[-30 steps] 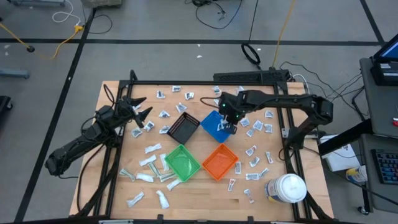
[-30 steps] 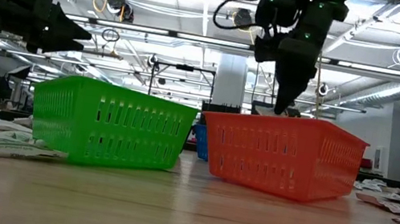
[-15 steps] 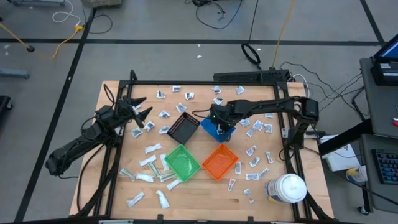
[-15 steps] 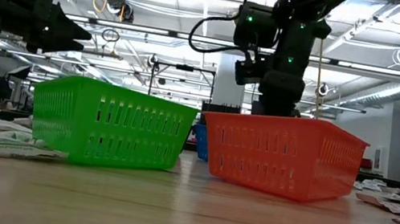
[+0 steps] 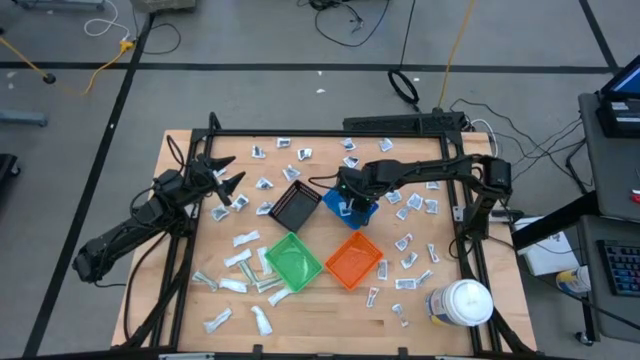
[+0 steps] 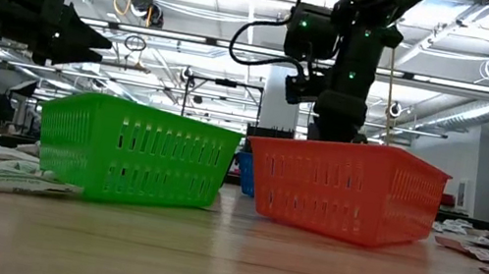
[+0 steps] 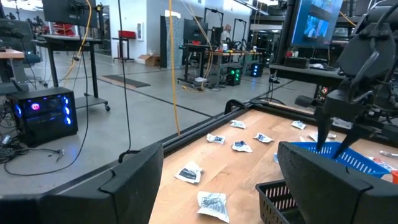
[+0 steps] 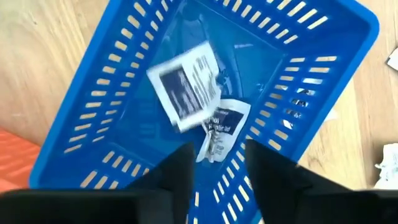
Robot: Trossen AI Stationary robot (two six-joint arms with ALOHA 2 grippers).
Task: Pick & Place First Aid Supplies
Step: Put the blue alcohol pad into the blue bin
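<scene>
My right gripper hangs open over the blue bin, pointing steeply down, with nothing between its fingers. In the bin lies a white packet. A second white packet with a dark label shows blurred above the bin's floor, clear of the fingers. The left wrist view shows the right gripper dipping into the blue bin. In the low view the orange bin hides its fingertips. Many other first aid supplies lie scattered on the table. My left gripper waits open, raised, at the left.
The black bin, green bin and orange bin stand close around the blue one mid-table. A large white jar sits at the near right corner. Packets dot the right side, and small tubes the near left.
My right gripper has come down and gone a little toward the table's left, from the blue bin's right side to over its middle. It is still moving, and its fingers are opening. My left arm has not moved.
</scene>
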